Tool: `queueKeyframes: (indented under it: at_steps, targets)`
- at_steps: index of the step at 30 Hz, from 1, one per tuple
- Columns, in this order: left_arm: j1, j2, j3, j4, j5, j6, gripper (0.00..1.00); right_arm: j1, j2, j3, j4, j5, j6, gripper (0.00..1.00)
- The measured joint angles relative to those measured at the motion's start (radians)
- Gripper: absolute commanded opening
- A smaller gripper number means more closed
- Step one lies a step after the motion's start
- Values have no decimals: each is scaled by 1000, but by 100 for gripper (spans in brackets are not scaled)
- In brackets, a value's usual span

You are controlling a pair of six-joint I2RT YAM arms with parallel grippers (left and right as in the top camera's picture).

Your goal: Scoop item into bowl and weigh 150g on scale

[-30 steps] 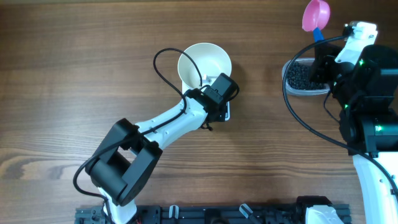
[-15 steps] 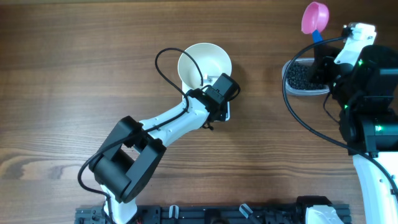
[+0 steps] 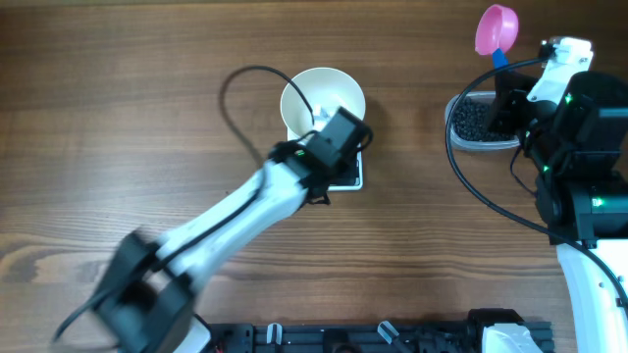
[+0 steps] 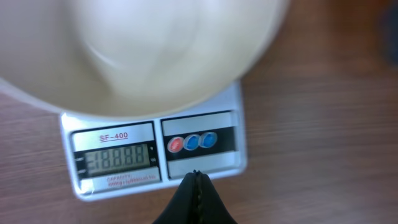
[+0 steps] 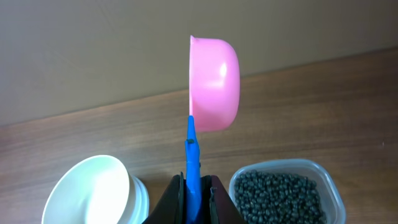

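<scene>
Overhead: the white bowl [image 3: 316,96] sits on the scale [image 3: 352,177] near the middle of the wooden tabletop [image 3: 118,118]. Only the scale's near right corner shows past the left arm [image 3: 245,201], which is blurred and reaches in from the lower left, with its dark head over the bowl's near rim. The arm's fingers cannot be made out here. Well to the right, the clear tub [image 3: 459,126] holds the black beads [image 3: 473,116]. The right arm [image 3: 574,108] stands over the tub's right end. A pink scoop [image 3: 497,26] sticks out beyond the tub's far side, above the tabletop.

Left wrist: the left fingers [image 4: 194,186] are pressed together with nothing between them, their tips just before the scale's [image 4: 68,127] front edge. The display [image 4: 118,158] shows a row of digits. Beside it are three round buttons [image 4: 191,142], one red and two blue. The bowl [image 4: 155,56] covers the rest of the scale; what shows of it looks bare, though it is blurred.

Right wrist: the right fingers [image 5: 176,202] pinch the scoop's [image 5: 214,84] blue handle. The scoop stands upright on edge, with its cup up and its mouth facing left. Below left is the bowl [image 5: 93,186], its inside white. Below right is the tub [image 5: 333,196], filled with beads [image 5: 280,193].
</scene>
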Motion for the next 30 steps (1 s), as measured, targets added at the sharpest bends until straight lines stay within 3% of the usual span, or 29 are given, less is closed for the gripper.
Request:
queueKeyframes:
  at_steps: [4, 5, 7, 9, 10, 11, 12, 15, 30]
  targets:
    - [11, -247, 2, -85, 3, 3, 20, 0, 0, 0, -19, 0, 0, 4]
    - [36, -301, 2, -134, -3, 3, 26, 0, 0, 0, -23, 0, 0, 4]
    - [117, -370, 2, -222, -11, 3, 38, 0, 0, 0, -27, -3, 0, 4]
    - [230, -424, 2, -329, -21, 6, 40, 0, 0, 0, -27, -20, 0, 4]
    - [274, -439, 2, -360, -28, 6, 50, 0, 0, 0, -27, -27, 0, 4]
    - [312, -442, 4, -407, -14, 17, 81, 0, 0, 0, -27, -34, 0, 4]
    - [341, -442, 3, -434, -5, 30, 100, 0, 0, 0, -29, -37, 0, 4]
    - [400, -441, 2, -442, 16, 69, 100, 0, 0, 0, -27, -42, 0, 4]
    - [406, -430, 2, -435, 18, 90, 100, 0, 69, 0, -26, -45, 0, 4]
